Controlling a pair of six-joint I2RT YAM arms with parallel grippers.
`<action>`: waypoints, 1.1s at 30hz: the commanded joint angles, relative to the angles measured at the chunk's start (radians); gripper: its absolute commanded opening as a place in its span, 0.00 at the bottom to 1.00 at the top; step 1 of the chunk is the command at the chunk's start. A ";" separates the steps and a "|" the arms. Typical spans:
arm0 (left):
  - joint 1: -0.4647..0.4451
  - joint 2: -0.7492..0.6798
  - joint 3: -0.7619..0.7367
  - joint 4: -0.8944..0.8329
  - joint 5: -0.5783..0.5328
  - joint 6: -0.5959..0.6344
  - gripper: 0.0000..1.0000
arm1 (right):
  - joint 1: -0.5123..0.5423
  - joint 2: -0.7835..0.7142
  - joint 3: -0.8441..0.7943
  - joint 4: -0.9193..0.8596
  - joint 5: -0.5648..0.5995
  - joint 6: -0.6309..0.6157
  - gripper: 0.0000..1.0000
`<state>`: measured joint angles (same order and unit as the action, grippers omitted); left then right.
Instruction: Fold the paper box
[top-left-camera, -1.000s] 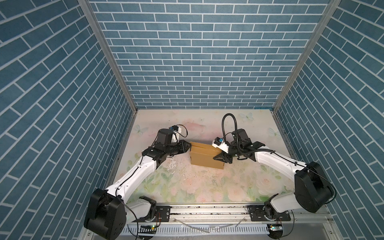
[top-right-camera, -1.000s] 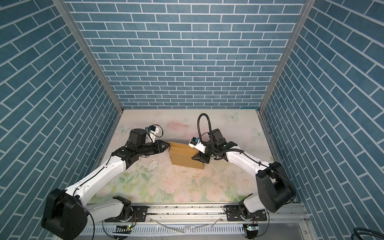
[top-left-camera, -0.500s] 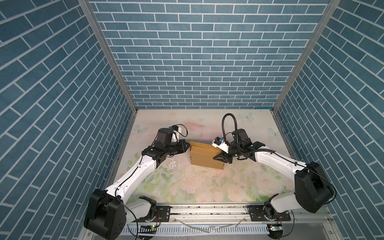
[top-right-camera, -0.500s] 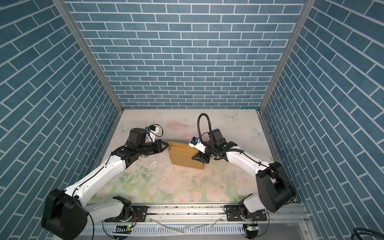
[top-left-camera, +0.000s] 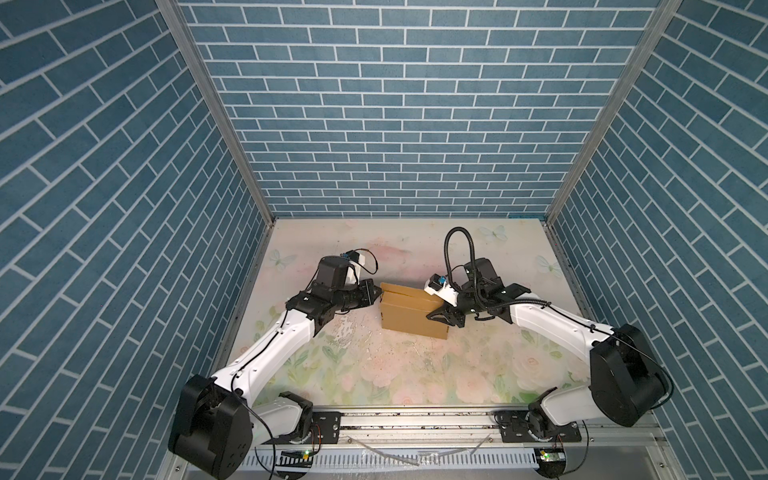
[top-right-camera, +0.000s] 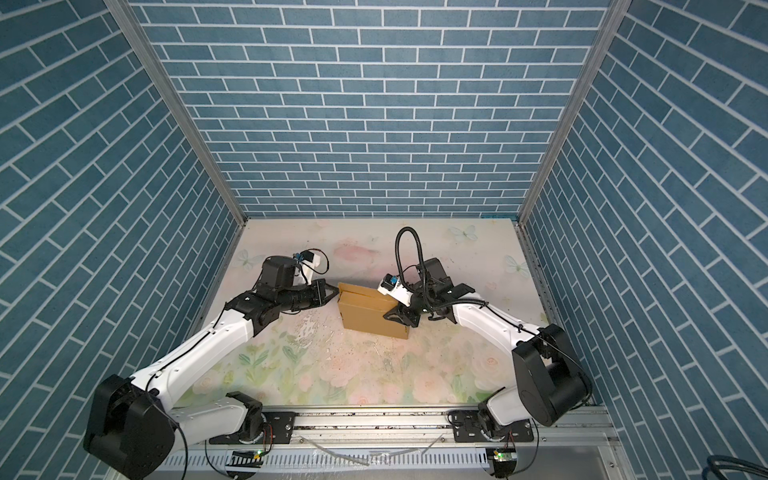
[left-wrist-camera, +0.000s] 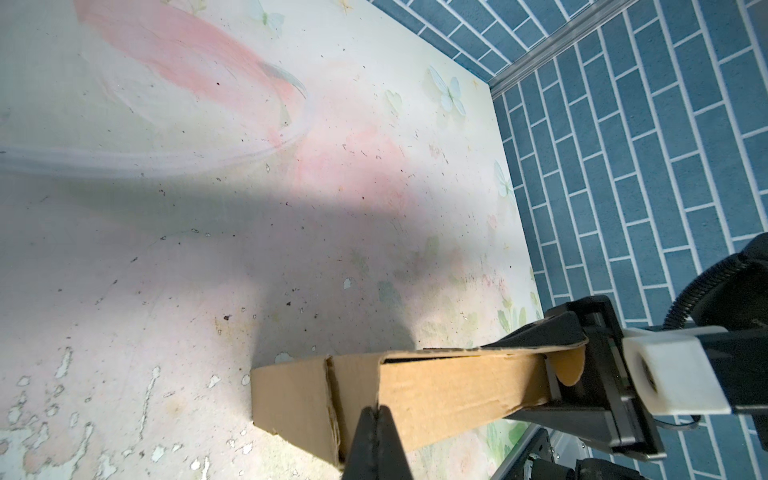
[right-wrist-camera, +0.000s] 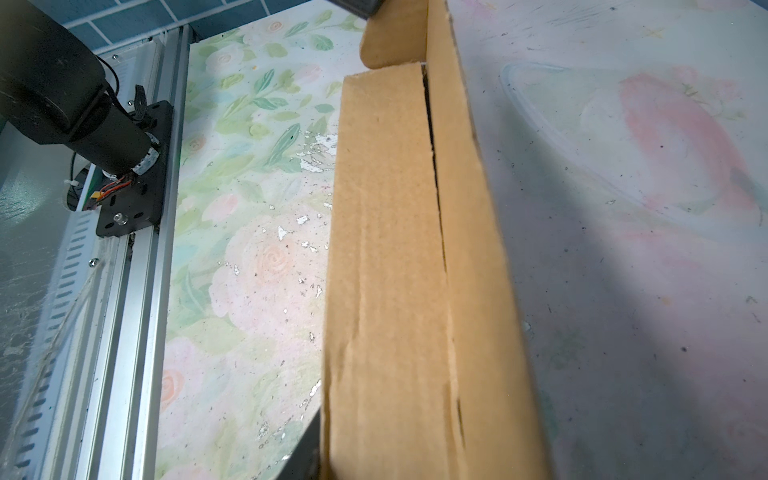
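Note:
The paper box (top-left-camera: 411, 311) (top-right-camera: 370, 312) is brown cardboard partly folded, with a flap still standing up along its back edge, lying mid-table in both top views. My left gripper (top-left-camera: 377, 291) (left-wrist-camera: 377, 415) is shut, and its tips touch the box's left end at a flap seam, with nothing between them. My right gripper (top-left-camera: 441, 318) (top-right-camera: 398, 319) straddles the box's right end and is closed on it. In the left wrist view its black fingers (left-wrist-camera: 540, 334) sit on either side of the cardboard (left-wrist-camera: 457, 384). The right wrist view shows the box (right-wrist-camera: 407, 270) lengthwise with a narrow slit along the lid and one dark finger (right-wrist-camera: 306, 455) beside it.
The table (top-left-camera: 415, 374) has a worn floral covering with flaked patches. Blue brick-pattern walls (top-left-camera: 395, 124) close in three sides. An aluminium rail (top-left-camera: 415, 419) with both arm bases runs along the front edge. The left arm's base motor (right-wrist-camera: 83, 104) shows in the right wrist view.
My left gripper's fingers have closed together beside the box's left end. The box and the right arm have stayed where they were.

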<state>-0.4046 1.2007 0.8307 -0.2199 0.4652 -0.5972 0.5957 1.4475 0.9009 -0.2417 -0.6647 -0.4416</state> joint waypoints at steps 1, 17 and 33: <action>-0.011 0.000 0.025 -0.031 -0.033 0.008 0.04 | 0.004 -0.015 -0.031 -0.034 0.036 0.015 0.16; -0.049 -0.002 0.022 -0.066 -0.102 0.033 0.01 | 0.004 -0.026 -0.035 -0.039 0.040 0.015 0.16; -0.086 0.000 0.010 -0.099 -0.172 0.062 0.00 | 0.005 -0.030 -0.039 -0.040 0.045 0.015 0.15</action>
<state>-0.4793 1.2007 0.8482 -0.2691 0.3244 -0.5591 0.5957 1.4361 0.8948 -0.2436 -0.6514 -0.4408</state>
